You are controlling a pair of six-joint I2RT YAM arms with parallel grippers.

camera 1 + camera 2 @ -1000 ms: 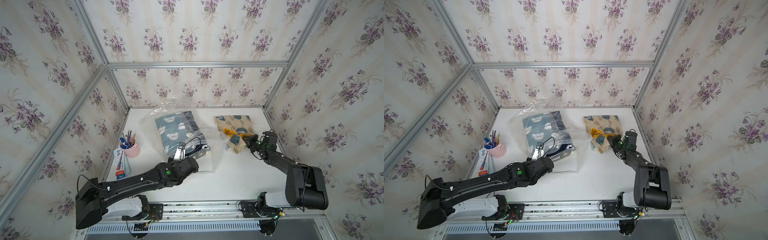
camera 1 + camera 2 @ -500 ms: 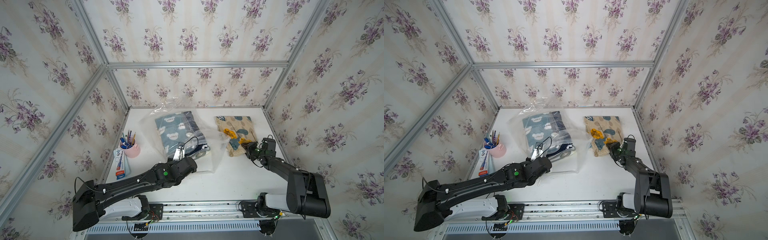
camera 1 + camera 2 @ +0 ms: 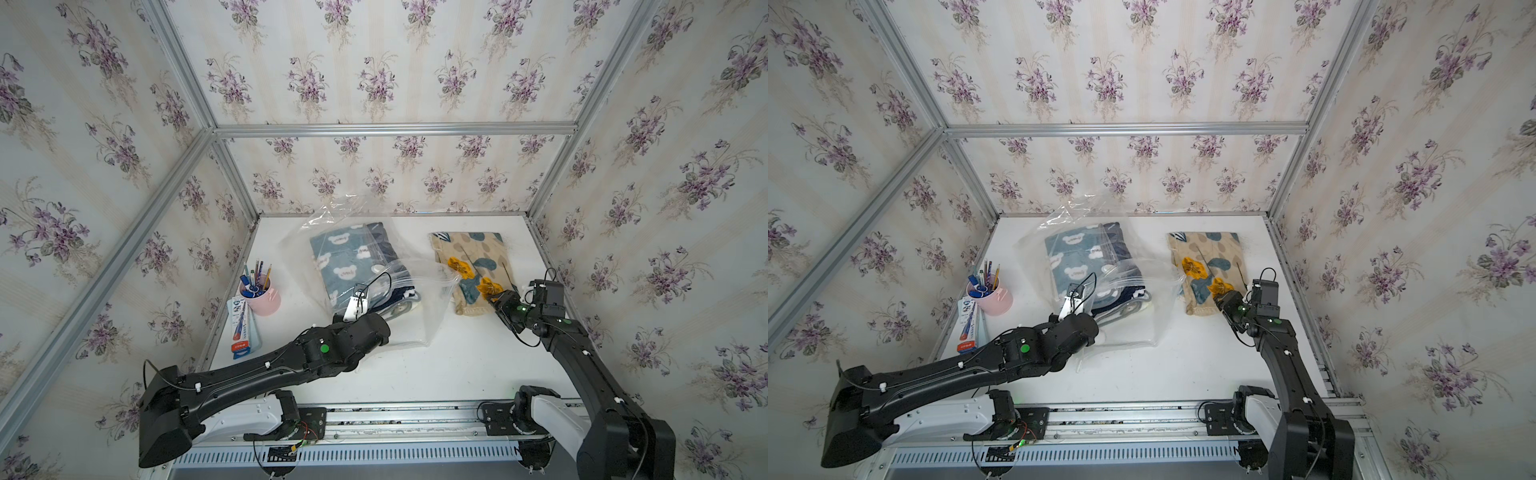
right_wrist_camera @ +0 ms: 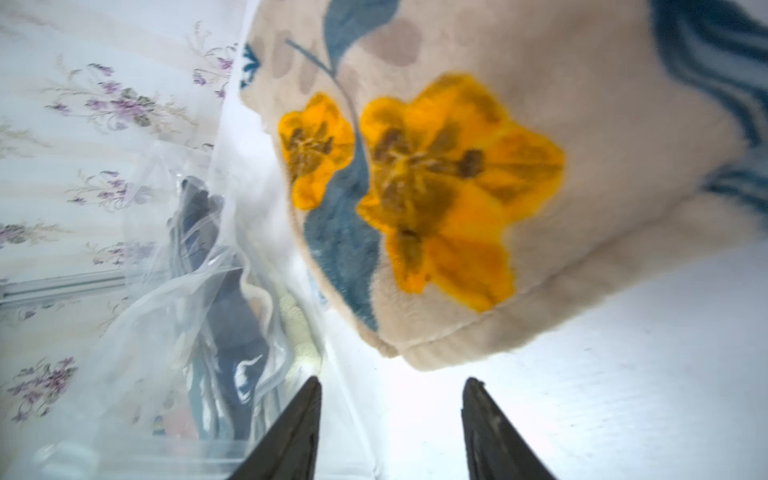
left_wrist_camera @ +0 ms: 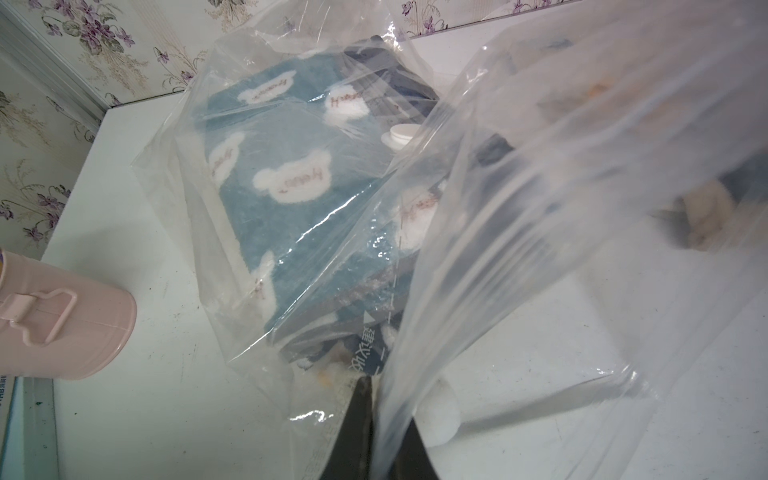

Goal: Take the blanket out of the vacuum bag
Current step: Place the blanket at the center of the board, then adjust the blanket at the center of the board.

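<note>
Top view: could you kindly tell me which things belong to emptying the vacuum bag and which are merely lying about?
Job: clear crinkly plastic vacuum bag; blue bear-print fleece blanket inside it; beige flower-print blanket beside it; left tool pinching the bag; open right tool.
Lying about: pink pen cup; blue-and-white flat carton.

On my feed the bear blanket (image 3: 353,259) is dusty blue with white bear heads and a navy reverse, seen through the clear vacuum bag (image 3: 419,307) with its white valve cap (image 5: 403,134). The floral blanket (image 3: 469,257) is beige with orange flowers and teal leaves. The pen cup (image 3: 266,299) is pink, the tabletop (image 3: 457,365) white, and the wallpaper (image 3: 374,83) cream-striped with purple bouquets.
</note>
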